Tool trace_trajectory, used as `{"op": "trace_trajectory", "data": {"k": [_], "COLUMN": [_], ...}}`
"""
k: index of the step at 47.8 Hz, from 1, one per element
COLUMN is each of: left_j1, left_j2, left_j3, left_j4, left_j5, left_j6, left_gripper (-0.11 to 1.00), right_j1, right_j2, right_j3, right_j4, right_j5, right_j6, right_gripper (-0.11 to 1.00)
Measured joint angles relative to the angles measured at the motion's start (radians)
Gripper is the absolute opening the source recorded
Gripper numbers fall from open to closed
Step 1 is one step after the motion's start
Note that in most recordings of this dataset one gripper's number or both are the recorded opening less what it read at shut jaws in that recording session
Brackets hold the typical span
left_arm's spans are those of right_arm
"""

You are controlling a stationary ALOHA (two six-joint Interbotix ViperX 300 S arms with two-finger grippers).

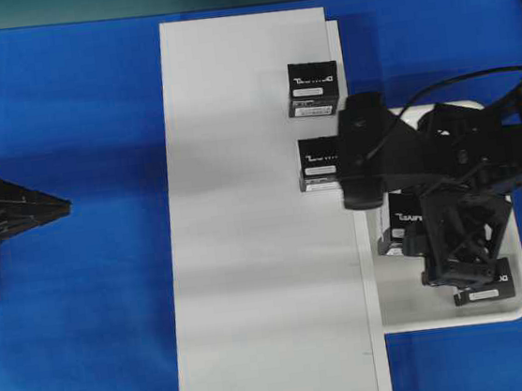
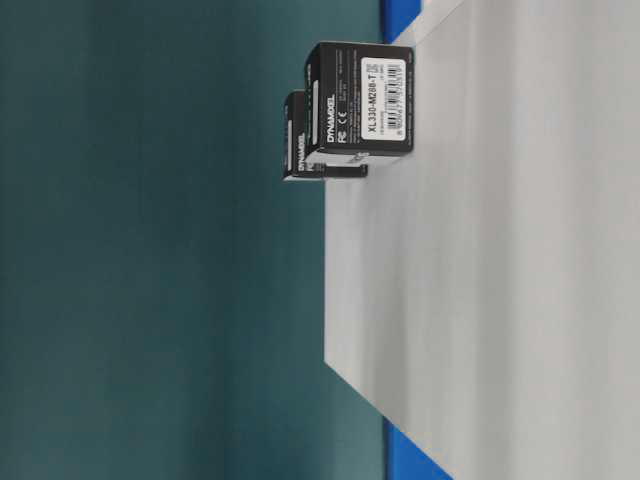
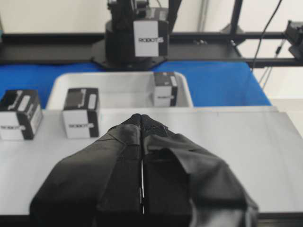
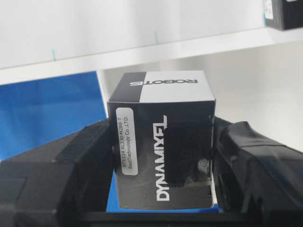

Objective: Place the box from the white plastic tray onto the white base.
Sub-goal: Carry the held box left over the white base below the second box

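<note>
Held item, closest to my right wrist camera: the box (image 4: 163, 156), small black carton with white lettering, clamped between the right gripper (image 4: 161, 170) fingers on its two side faces, jaws part-way closed to its width. I judge it light, rigid card, smooth-faced, liable to slip if squeezed weakly or dent if squeezed hard; the flat sides are the proper hold. Location: over the white plastic tray (image 1: 519, 308), near the tray's edge beside the white base (image 1: 249, 253). One further carton (image 1: 484, 291) sits in the tray. Two placed boxes (image 1: 313, 89) occupy the base's right edge; open room lies below them. Left gripper (image 3: 142, 142) closed, empty, well apart.
</note>
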State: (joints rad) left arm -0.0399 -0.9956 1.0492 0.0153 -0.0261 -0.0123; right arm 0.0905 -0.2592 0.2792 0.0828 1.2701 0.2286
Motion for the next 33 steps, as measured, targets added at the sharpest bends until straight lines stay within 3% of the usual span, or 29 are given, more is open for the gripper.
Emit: {"op": "trace_trajectory", "data": {"k": [19, 33], "left_j1": [-0.006, -0.008], "left_j2": [-0.002, -0.002], "left_j3": [-0.008, -0.008], "left_j4": [0.0, 0.0], "left_j5": [0.0, 0.0], "left_j6": [-0.002, -0.002], "left_gripper": [-0.06, -0.06], "right_j1": [-0.012, -0.018], "right_j2": [0.104, 0.206], "right_j3": [-0.104, -0.12], "right_j4": [-0.025, -0.028], "right_j5": [0.018, 0.0], "right_j6": [-0.086, -0.153], "right_gripper": [0.58, 0.58]}}
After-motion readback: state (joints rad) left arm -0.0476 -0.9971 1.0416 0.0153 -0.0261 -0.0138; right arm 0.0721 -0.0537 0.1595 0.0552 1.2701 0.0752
